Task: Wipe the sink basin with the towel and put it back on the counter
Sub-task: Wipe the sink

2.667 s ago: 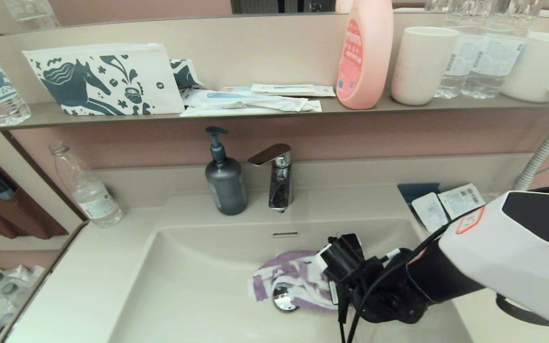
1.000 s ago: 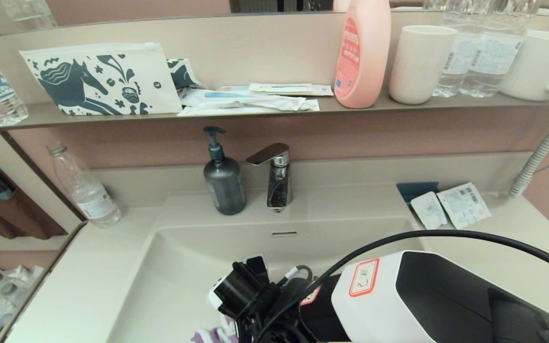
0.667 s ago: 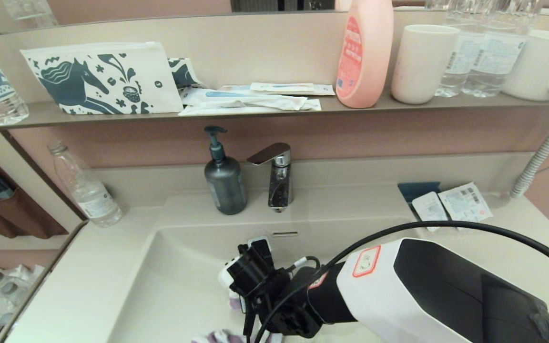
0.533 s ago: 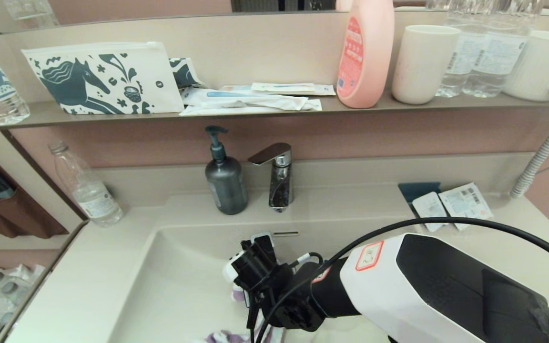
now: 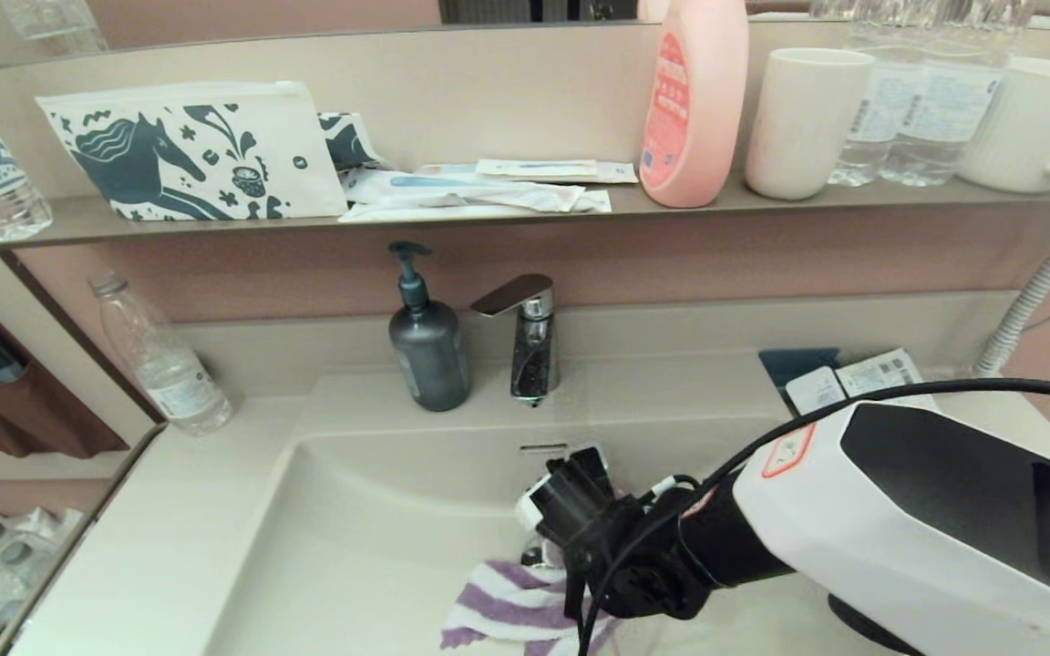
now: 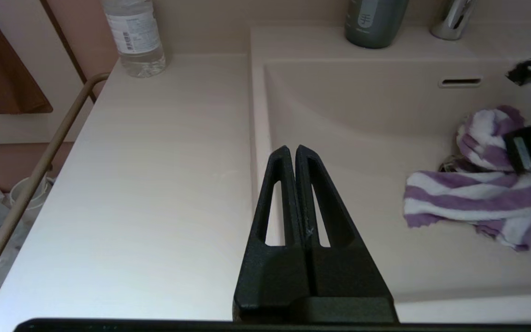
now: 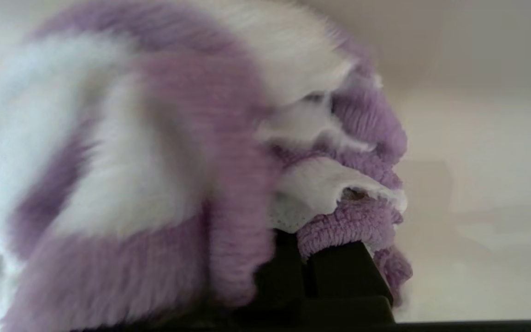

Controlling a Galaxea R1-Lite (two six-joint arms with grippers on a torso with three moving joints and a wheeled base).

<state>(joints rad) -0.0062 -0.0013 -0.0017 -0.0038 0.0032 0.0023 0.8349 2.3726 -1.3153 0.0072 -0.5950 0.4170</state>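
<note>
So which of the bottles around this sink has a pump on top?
The dark grey soap bottle beside the faucet. The pink bottle on the shelf and the clear water bottle have none.

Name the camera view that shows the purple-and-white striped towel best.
Left wrist view: the purple-and-white striped terry towel shows almost whole on the cream-beige sink basin floor. In the head view the right gripper covers part; the right wrist view shows only blurred folds.
</note>
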